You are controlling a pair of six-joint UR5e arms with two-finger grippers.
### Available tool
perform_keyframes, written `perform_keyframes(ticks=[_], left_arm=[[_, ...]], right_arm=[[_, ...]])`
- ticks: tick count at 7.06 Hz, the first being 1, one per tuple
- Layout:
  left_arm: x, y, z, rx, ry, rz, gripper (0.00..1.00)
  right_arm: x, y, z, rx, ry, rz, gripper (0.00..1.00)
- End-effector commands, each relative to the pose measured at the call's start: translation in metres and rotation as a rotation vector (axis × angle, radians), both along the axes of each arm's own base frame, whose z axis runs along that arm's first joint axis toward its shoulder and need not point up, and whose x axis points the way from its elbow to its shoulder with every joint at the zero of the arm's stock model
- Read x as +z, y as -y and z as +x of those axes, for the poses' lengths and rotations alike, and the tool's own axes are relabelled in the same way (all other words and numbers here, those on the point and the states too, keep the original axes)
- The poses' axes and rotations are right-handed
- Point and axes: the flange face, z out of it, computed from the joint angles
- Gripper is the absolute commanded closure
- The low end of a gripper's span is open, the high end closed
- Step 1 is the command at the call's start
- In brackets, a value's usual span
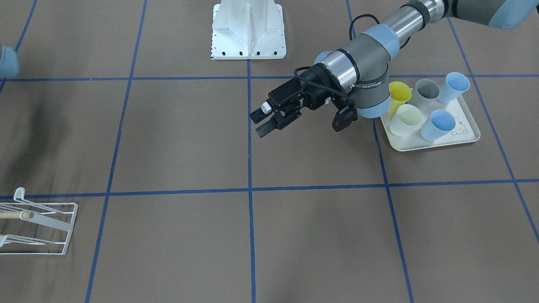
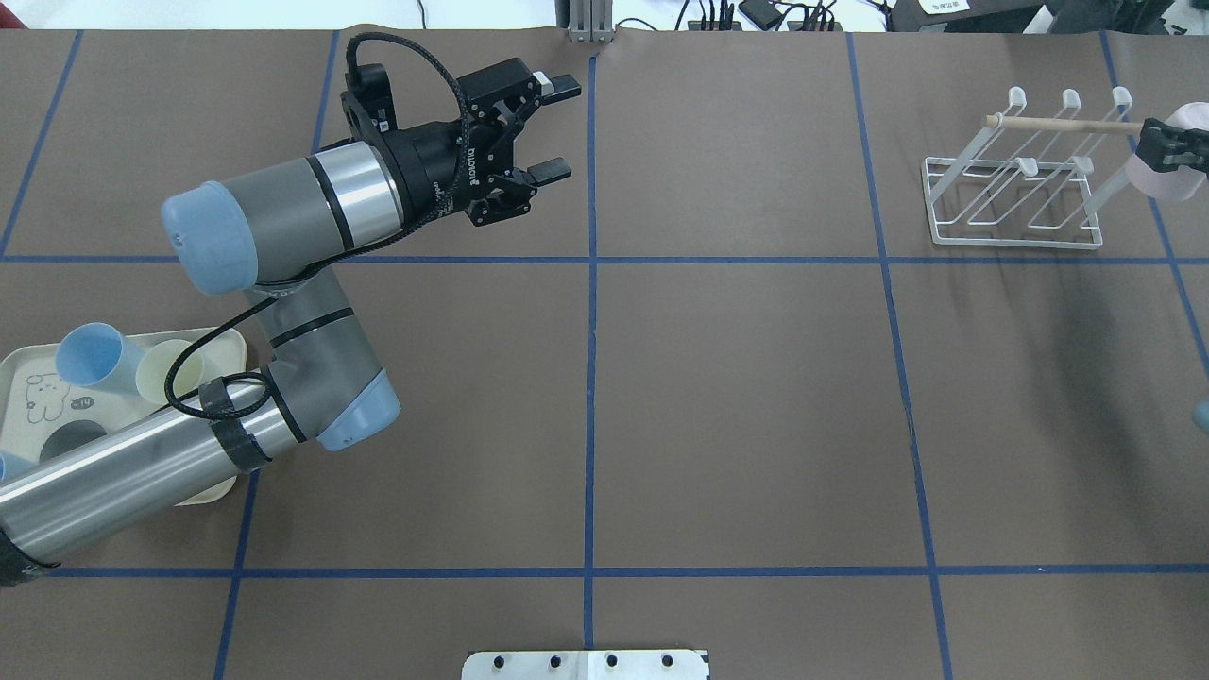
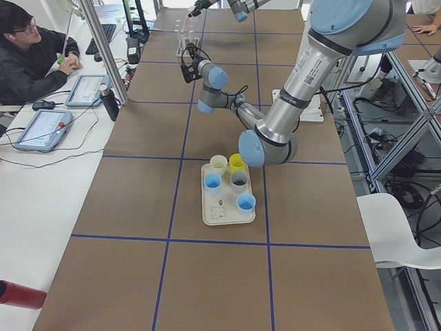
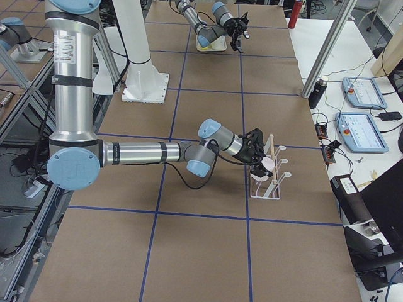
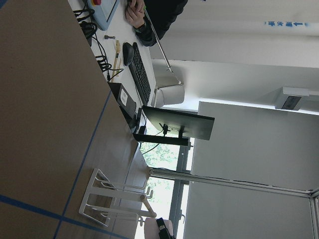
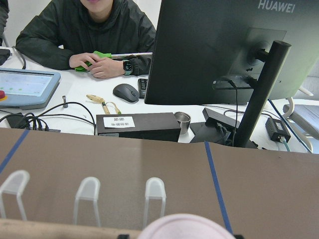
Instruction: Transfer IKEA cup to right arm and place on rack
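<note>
In the front view, the left tool [image 1: 269, 120] hangs over the desk [image 1: 177, 139] with its jaws wide and empty. It is apart from the tray [image 1: 425, 145] of spare cups [image 1: 442, 124], so I judge the hand-over is finished.

In the overhead view, the right tool [image 2: 1166, 151] is opening around the pink IKEA cup [image 2: 1157, 184]. The cup is at the end of the rack [image 2: 1015, 203], beside the dowel [image 2: 1058, 123], probably to be put on a prong.

In the right wrist view, the prongs [image 6: 154, 191] stand just behind the cup's rim.
</note>
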Motion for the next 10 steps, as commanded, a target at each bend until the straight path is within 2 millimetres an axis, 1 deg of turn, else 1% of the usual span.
perform_keyframes(ticks=[1,3,4,5,6,7,8,9,10], left_arm=[[0.003,0.0,0.0,0.0,0.003,-0.002,0.0],[0.004,-0.001,0.0,0.002,0.004,-0.003,0.0],[-0.001,-0.003,-0.001,0.009,0.0,0.007,0.0],[-0.005,-0.001,-0.01,0.013,0.008,0.025,0.0],[-0.002,0.003,-0.031,0.028,0.103,0.057,0.0],[0.001,-0.003,-0.073,0.036,0.251,0.091,0.0],[0.014,-0.013,-0.114,0.052,0.409,0.139,0.0],[0.03,-0.021,-0.154,0.071,0.547,0.184,0.0],[0.057,-0.018,-0.192,0.086,0.674,0.208,0.0]], right_arm=[[0.003,0.0,0.0,-0.004,-0.004,-0.002,0.0],[-0.004,-0.001,-0.001,-0.008,0.006,0.009,0.0],[-0.02,-0.002,-0.001,-0.022,0.029,0.031,0.0],[-0.042,-0.01,-0.003,-0.075,0.076,0.051,0.0],[-0.065,-0.016,0.0,-0.125,0.126,0.062,0.0],[-0.079,-0.021,0.005,-0.167,0.156,0.042,0.0],[-0.109,-0.028,0.005,-0.208,0.207,-0.01,0.0],[-0.148,-0.032,0.001,-0.227,0.282,-0.063,0.0],[-0.176,-0.031,-0.004,-0.239,0.353,-0.092,0.0]])
